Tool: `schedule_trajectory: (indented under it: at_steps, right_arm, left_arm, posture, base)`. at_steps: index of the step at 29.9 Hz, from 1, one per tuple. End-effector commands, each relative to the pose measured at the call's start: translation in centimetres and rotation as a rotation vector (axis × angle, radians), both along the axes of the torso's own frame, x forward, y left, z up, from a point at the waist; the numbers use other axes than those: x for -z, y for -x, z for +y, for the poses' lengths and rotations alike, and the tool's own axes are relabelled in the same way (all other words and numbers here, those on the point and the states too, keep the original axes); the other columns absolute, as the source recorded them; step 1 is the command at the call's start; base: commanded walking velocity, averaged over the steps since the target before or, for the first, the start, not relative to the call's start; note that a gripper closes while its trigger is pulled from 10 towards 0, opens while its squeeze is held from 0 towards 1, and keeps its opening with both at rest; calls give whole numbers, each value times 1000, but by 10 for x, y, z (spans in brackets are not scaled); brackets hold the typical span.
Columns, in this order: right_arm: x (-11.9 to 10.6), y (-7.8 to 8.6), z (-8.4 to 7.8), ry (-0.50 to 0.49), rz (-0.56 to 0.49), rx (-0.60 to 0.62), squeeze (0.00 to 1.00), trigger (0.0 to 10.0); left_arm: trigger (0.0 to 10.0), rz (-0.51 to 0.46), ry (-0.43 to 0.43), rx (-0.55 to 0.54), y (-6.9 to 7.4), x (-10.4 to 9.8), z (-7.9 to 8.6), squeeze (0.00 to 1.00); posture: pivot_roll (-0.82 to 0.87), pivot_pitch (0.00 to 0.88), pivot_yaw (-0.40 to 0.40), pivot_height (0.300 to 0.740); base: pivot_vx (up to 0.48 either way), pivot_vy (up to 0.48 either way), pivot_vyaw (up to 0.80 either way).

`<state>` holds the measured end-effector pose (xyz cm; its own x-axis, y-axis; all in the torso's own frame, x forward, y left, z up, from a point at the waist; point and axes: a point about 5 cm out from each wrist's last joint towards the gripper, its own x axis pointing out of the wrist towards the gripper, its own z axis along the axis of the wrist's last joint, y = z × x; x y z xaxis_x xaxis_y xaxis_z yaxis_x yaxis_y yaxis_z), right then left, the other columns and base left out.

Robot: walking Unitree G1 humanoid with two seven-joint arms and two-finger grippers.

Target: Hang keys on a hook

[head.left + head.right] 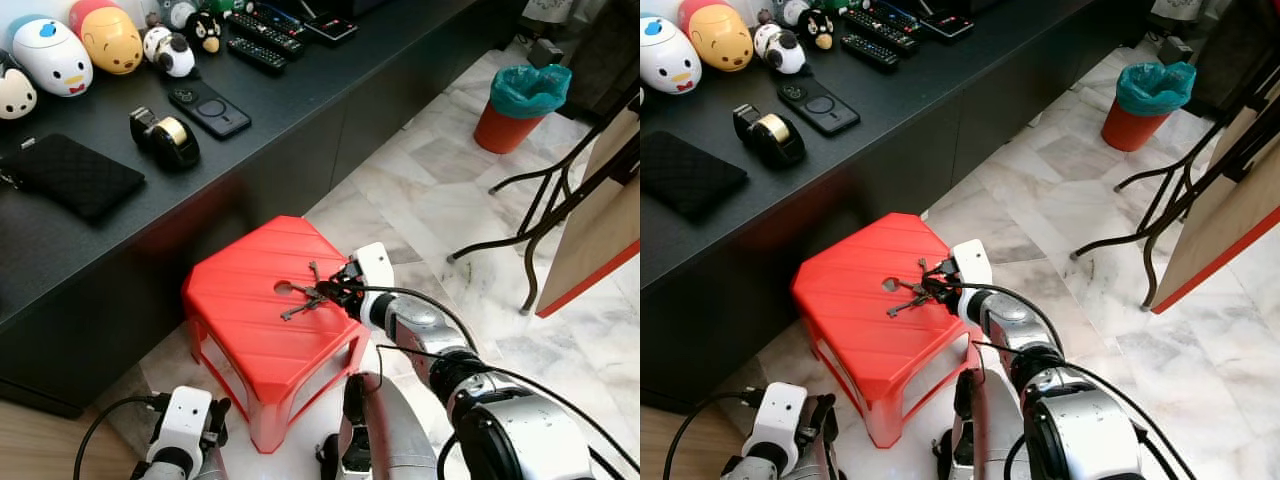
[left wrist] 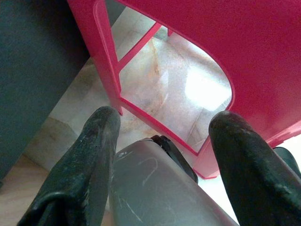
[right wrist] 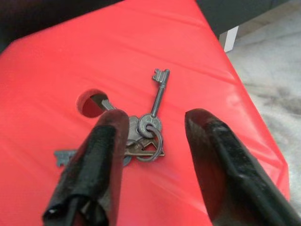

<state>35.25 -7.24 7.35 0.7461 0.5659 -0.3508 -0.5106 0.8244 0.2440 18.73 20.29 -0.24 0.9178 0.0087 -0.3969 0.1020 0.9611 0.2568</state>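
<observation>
- Both grippers have their jaws spread apart and grasp nothing: the right gripper (image 3: 155, 155) hangs over the keys (image 3: 141, 136) with a finger to either side, and the left gripper (image 2: 164, 155) is down low beside the stool (image 1: 265, 330).
- Keys lie flat on the red stool top, just beside its round hole (image 3: 90, 103), near the edge facing the robot's right arm.
- Right wrist view gives the detail: several keys joined on a ring (image 3: 151, 141). One long old-style key (image 3: 159, 96) points away from the gripper, its toothed end far from the ring. Another lies crosswise, partly hidden under a finger (image 3: 101, 160).
- Whether the fingertips touch the stool top, I cannot tell.
- Eye views give the setting: the stool stands on a marble floor (image 1: 450, 190) against a dark bench (image 1: 60, 250). On the bench are a black pouch (image 1: 70, 175), a phone (image 1: 208, 108), remotes (image 1: 260, 42) and round toy figures (image 1: 80, 45).
- Further off on the floor stands a bin (image 1: 520, 105) with a green liner.
- Left wrist view looks down through the stool's open side, showing its leg (image 2: 106, 56) and floor between.
</observation>
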Motion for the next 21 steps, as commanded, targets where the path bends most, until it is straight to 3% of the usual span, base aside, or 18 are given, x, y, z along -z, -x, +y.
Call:
schedule_trajectory:
  at_steps: [1, 6, 9, 10, 11, 21]
  right_arm:
    - [8, 4, -5, -13, 39, 40, 1000, 10000]
    - [12, 5, -5, 5, 51, 62, 1000, 10000]
    - [11, 6, -1, -42, 76, 68, 1000, 10000]
    - [11, 6, 0, -53, 85, 70, 792, 10000]
    - [12, 6, 0, -56, 95, 73, 0, 10000]
    - [7, 5, 9, -60, 84, 37, 0, 10000]
  left_arm:
    - [10000, 55, 2, 4, 13, 10, -4, 0]
    - [10000, 55, 4, 1, 18, 10, -5, 0]
    - [10000, 56, 3, -4, 21, 9, -4, 0]
    - [10000, 56, 3, -5, 21, 9, -4, 0]
    - [10000, 56, 3, -6, 23, 8, -4, 0]
    - [10000, 48, 2, -18, 34, 2, -4, 0]
  posture:
    - [104, 221, -163, 567]
    - [111, 238, -166, 567]
    - [115, 246, -167, 567]
    - [116, 248, -167, 567]
    - [118, 254, -169, 567]
    - [137, 293, -178, 567]
  base:
    - [0, 0, 0]
    - [0, 0, 0]
    - [0, 0, 0]
    - [0, 0, 0]
    - [0, 0, 0]
    - [0, 0, 0]
